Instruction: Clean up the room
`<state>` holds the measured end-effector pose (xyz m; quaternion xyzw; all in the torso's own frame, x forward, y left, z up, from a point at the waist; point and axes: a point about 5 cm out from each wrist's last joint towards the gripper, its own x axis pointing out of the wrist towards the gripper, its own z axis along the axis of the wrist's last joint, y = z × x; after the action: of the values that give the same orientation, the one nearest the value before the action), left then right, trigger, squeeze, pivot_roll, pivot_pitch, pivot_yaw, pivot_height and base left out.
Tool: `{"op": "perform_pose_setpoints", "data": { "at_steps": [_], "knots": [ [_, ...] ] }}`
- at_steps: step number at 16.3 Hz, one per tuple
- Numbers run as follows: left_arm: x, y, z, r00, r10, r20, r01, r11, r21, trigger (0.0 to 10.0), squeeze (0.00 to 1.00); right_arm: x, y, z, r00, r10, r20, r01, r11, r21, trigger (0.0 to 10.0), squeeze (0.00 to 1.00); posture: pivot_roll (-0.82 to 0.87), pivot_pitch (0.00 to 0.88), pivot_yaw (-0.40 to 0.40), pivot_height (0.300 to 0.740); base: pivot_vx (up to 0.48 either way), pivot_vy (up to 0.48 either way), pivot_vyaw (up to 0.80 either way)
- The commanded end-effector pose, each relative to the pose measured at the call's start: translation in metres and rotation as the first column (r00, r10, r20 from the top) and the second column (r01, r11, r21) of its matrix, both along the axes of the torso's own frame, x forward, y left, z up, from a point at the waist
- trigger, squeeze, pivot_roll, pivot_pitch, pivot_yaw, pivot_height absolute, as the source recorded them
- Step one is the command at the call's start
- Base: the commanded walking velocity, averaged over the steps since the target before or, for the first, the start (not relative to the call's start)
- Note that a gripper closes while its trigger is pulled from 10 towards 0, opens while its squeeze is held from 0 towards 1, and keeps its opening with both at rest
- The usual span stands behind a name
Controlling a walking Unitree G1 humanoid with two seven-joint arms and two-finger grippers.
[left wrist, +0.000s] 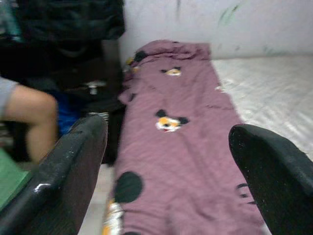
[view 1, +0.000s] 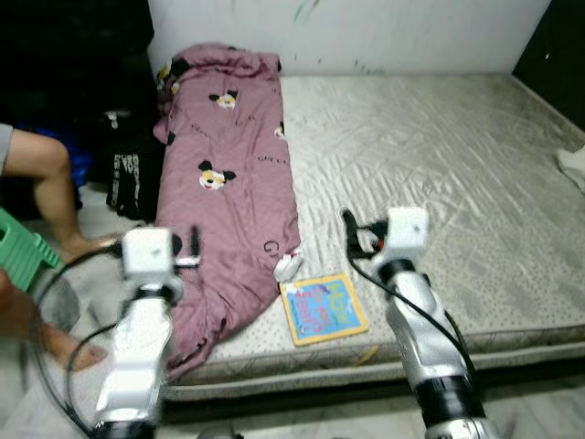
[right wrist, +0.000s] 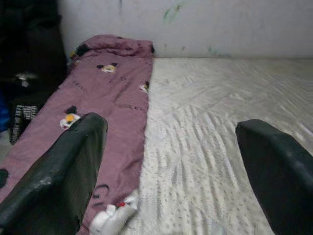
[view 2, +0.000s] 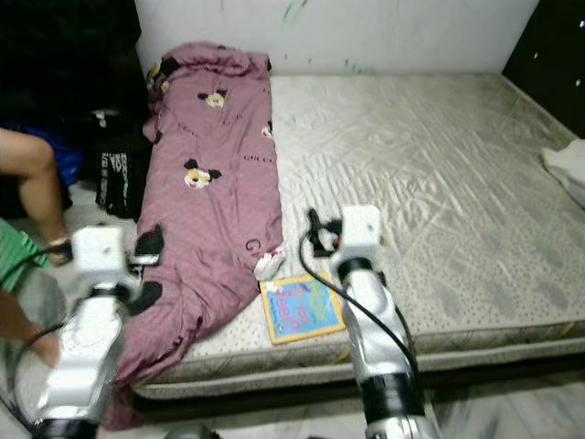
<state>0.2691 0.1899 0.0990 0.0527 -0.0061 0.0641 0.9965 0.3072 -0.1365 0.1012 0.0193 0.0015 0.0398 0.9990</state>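
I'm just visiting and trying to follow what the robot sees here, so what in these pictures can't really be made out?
- The person: cut off by the left edge of the eye views; a leg and a foot show.
- The white thing on the mattress: cut by the right edge; unclear what.
- The book: cover print too small to read.
- The small white object beside the purple blanket: too small to identify.
- The dark bags by the bed: lost in shadow.

Both eye views look down from head height over the foot of the mattress (view 1: 439,165), facing the far wall (view 1: 366,32), and share the purple blanket (view 1: 228,183) left of centre and the book (view 1: 323,309) low in the frame. Each wrist view sits lower and nearer, facing the same wall along the blanket.
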Motion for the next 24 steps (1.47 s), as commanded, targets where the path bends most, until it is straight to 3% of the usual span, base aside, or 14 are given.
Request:
{"op": "perform_pose_setpoints", "data": {
  "at_steps": [1,6,9,15,24],
  "knots": [
    [-0.003,0.004,0.004,1.000,-0.004,0.018,0.003,1.000,0.020,10.0,0.00,-0.004,-0.006,0.004,0.999,-0.043,0.009,0.043,0.999,0.004,10.0,0.00,0.06,0.019,0.013,0.740,0.000,0.000,0.00],
    [0.001,-0.010,0.006,0.999,-0.043,0.029,0.042,0.998,0.041,10.0,0.00,-0.014,-0.022,-0.005,0.996,-0.084,-0.021,0.082,0.994,-0.075,10.0,0.00,0.04,0.041,0.001,0.740,0.000,0.000,0.00],
    [0.003,-0.012,0.006,0.997,-0.066,0.027,0.064,0.997,0.043,10.0,0.00,-0.011,-0.018,-0.001,0.997,-0.070,-0.011,0.070,0.996,-0.057,10.0,0.00,0.04,0.051,0.005,0.740,0.000,0.000,0.00],
    [0.004,-0.013,0.007,0.997,-0.078,0.023,0.076,0.996,0.047,10.0,0.00,-0.015,-0.016,-0.004,0.996,-0.079,-0.031,0.078,0.996,-0.048,10.0,0.00,0.04,0.053,0.015,0.740,0.000,0.000,-0.80],
    [0.006,-0.015,0.009,0.995,-0.093,0.029,0.092,0.994,0.052,10.0,0.00,-0.016,-0.010,-0.003,0.998,-0.059,-0.018,0.058,0.997,-0.047,10.0,0.00,0.05,0.052,0.025,0.740,0.000,0.000,0.00]
  ]
}}
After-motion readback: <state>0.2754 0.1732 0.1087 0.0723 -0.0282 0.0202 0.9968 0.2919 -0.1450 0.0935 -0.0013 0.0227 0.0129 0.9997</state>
